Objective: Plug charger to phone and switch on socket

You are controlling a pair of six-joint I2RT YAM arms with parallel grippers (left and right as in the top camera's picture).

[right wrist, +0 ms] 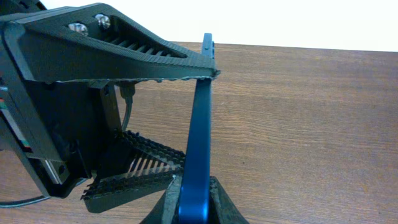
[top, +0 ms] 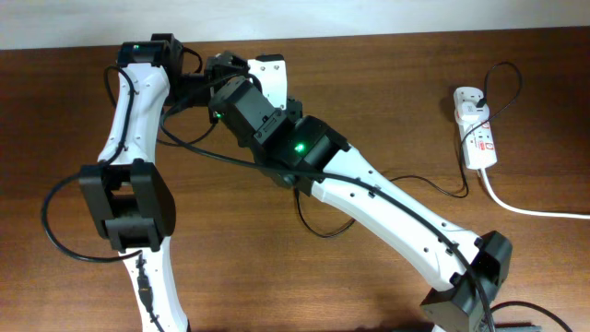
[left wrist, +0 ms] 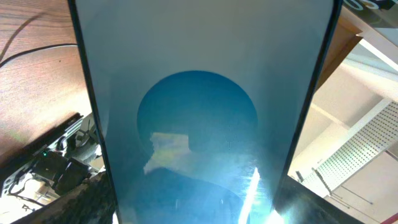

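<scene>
Plainly, no container showed on the tabletop [top: 387, 74]. The white socket [top: 477, 134] lay far right. The phone [left wrist: 205, 93], well apart from it toward the far left, stood upright, its lower end pinched in the right gripper [right wrist: 191, 208]; the left gripper [right wrist: 196, 119] had jaws spread beside it, whether clamping I could not tell. Slim, stiff, glassy, likely slippery: its black edges looked the safest hold

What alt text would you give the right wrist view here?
A blue phone stands edge-on at centre, its lower end pinched in the right gripper. The left gripper, its black fingers spread wide, meets the phone from the left, above a brown wooden table.
</scene>
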